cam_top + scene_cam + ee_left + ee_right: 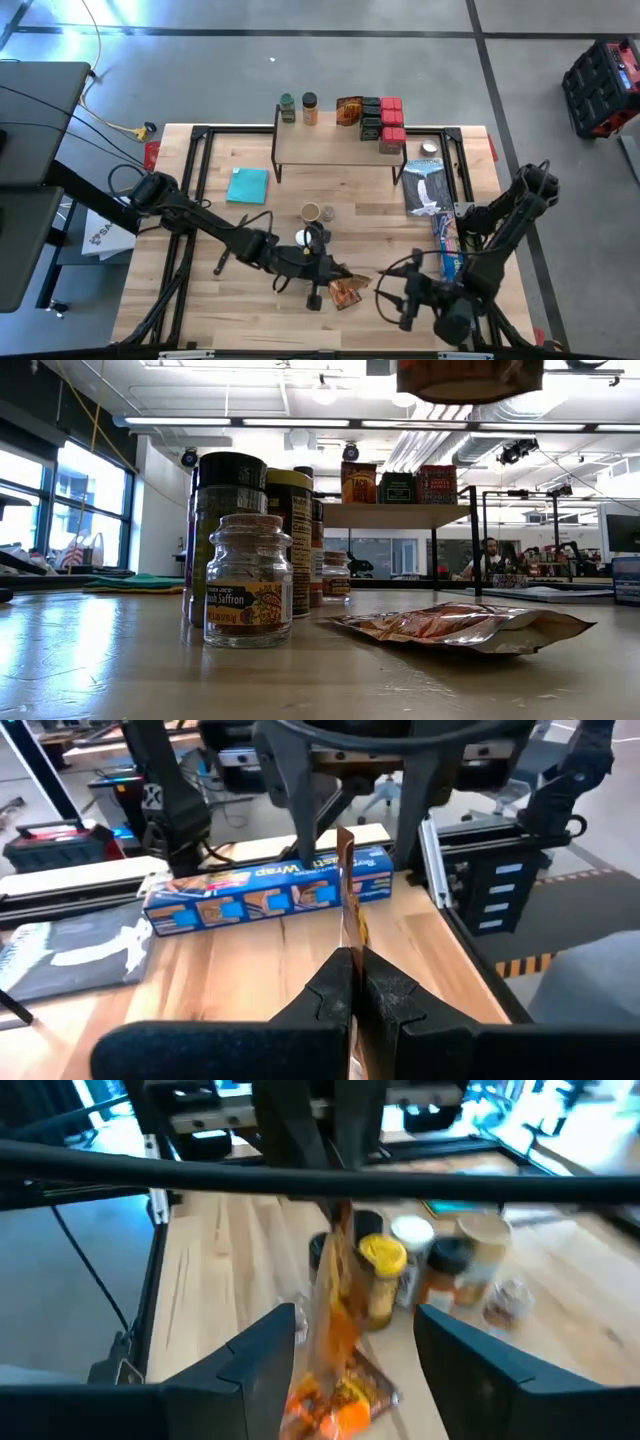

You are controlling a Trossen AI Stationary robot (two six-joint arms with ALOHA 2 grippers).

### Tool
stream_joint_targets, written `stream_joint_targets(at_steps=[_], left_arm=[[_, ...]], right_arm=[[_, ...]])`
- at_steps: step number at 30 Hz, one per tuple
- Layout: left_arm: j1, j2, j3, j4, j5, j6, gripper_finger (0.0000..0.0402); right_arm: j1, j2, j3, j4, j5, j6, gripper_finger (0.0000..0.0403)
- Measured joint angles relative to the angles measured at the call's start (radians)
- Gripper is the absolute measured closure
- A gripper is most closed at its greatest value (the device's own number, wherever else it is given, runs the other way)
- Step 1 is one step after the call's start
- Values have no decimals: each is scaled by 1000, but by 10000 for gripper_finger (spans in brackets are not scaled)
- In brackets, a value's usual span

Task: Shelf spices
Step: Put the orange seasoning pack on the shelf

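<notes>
My left gripper is shut on an orange-brown flat packet, near the table's front middle. A second packet lies flat on the table just below it. My right gripper is open, right of both packets, and faces them without touching. Several jars stand upright on the table behind the packets, with the saffron jar nearest the front. The shelf stands at the far side. On its top are two jars, a packet and red and dark boxes. My left gripper pinches the packet by its upper end between the two shut fingers. It comes slanting down from the table's left. The packet shows edge-on past the fingertips. It hangs below them, and its lower end is clear of the table.
The long blue plastic-wrap box lies along the right side, with a grey bag beyond it. A teal cloth lies left of the shelf's front. A white-lidded jar stands right of the shelf. Bare wood shows at the front left.
</notes>
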Motion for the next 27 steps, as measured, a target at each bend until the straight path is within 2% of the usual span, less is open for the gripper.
stream_joint_targets(at_steps=[3, 6, 9, 12, 14, 16, 19, 22, 27], left_arm=[[1, 2, 0, -2, -4, -1, 401], [1, 4, 0, -6, -4, -1, 402], [1, 3, 0, -2, -5, -2, 401], [1, 3, 0, -5, -5, -18, 401], [1, 3, 0, -5, -10, -40, 401], [-2, 3, 0, -8, -35, -59, 401], [-4, 2, -1, -12, -83, -76, 401], [6, -15, -2, -21, -89, -88, 401], [82, -73, -2, -75, -88, -60, 401]], right_arm=[[-39, 0, 0, 76, -32, -117, 215], [-64, 0, 0, 108, -71, -171, 243], [-69, 0, 0, 111, -69, -177, 297], [-69, 0, 0, 108, -26, -199, 371], [-64, 0, 0, 105, 30, -213, 392], [-59, 0, 0, 105, 70, -209, 389], [-59, 0, 0, 105, 66, -212, 387], [-40, -6, 0, 100, 70, -212, 384], [3, -72, 0, 79, 106, -202, 351]])
